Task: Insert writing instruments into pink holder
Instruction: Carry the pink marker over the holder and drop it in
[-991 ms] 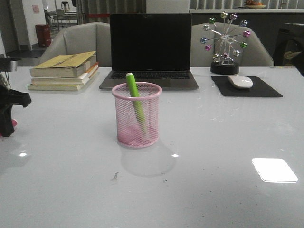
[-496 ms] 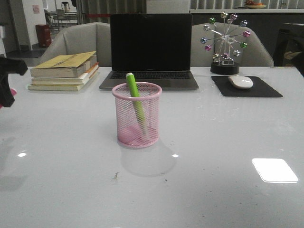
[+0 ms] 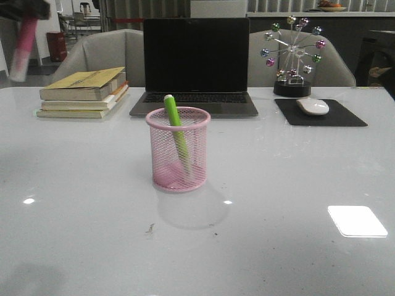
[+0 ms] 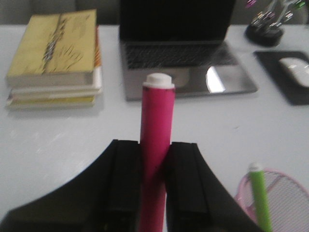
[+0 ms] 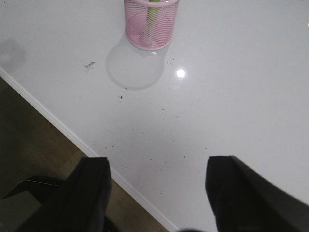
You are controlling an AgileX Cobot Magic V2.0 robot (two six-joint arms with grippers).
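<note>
The pink mesh holder (image 3: pixel 178 149) stands mid-table with the lime green marker (image 3: pixel 175 132) leaning inside it, cap above the rim. High at the front view's top left, my left gripper (image 3: pixel 23 13) is shut on the magenta marker (image 3: pixel 23 46), which hangs blurred below it. In the left wrist view the black fingers (image 4: pixel 125 179) clamp the magenta marker (image 4: pixel 155 145), white end outward; the holder (image 4: pixel 280 198) and green marker (image 4: pixel 259 193) sit off to one side. My right gripper (image 5: pixel 157 193) is open over the table's near edge, the holder (image 5: pixel 150 21) far ahead of it.
A laptop (image 3: pixel 195 65) stands behind the holder. A stack of books (image 3: pixel 83 92) lies at the back left. At the back right are a mouse (image 3: pixel 313 106) on a dark pad and a ball ornament (image 3: pixel 292 55). The table edge (image 5: pixel 72 135) runs near my right gripper.
My left gripper has risen from table height at the far left to the top-left corner, carrying the magenta marker. The holder and green marker have not moved.
</note>
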